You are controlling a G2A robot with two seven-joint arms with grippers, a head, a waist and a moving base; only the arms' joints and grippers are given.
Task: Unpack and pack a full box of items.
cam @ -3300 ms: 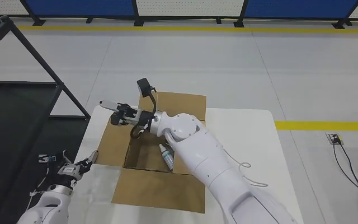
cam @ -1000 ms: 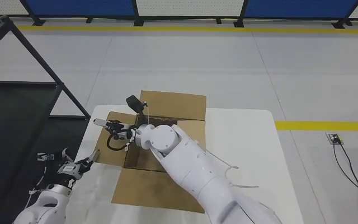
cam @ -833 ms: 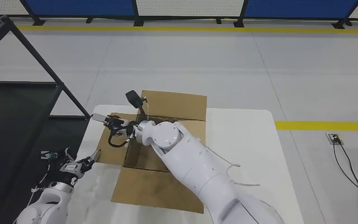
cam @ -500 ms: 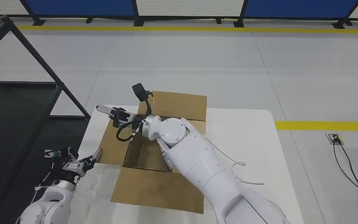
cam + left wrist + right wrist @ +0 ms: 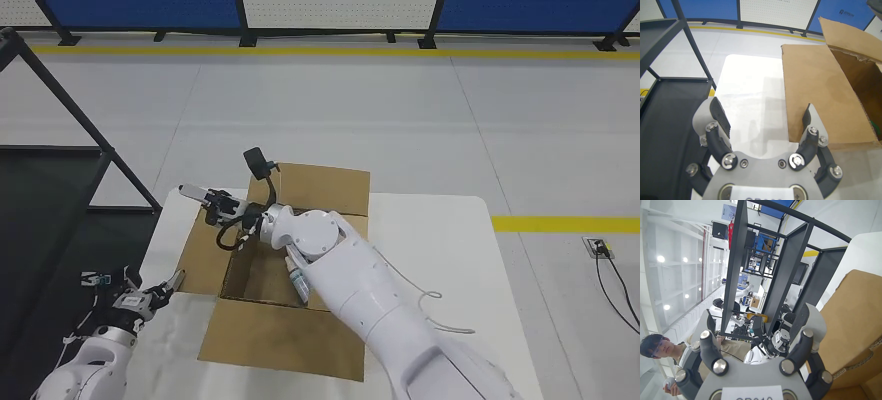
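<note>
**A:** Your white table point(image 5: 440, 230) carries the box point(image 5: 320, 187). It's brown corrugated card with its flaps folded out, so the top is open to you.

**B:** Your right claw point(image 5: 197, 192) hangs over the far end of the left flap point(image 5: 205, 262) and points left, away from the opening. Its fingers are spread wide and there is nothing between them.

**A:** Your left claw point(image 5: 762, 103) is the same, wide apart and empty. It sits over the near left part of the table, just left of that flap.

**B:** What you want is the bottle point(image 5: 297, 281). It lies on the box floor, partly under your right arm. That puts it right of both claws and nearer than the right one.

**A:** Its long axis runs far to near, tilted a little. I'd judge you should close on it from left and right.

**B:** Your right claw looks slightly the closer of the two. You'd need to swing it round and dip it inside the walls.

**A:** The bottle is smooth, pale and round-bodied, so it will probably roll or slip. Your ribbed black pads point(image 5: 720, 115) should help you there.
</note>
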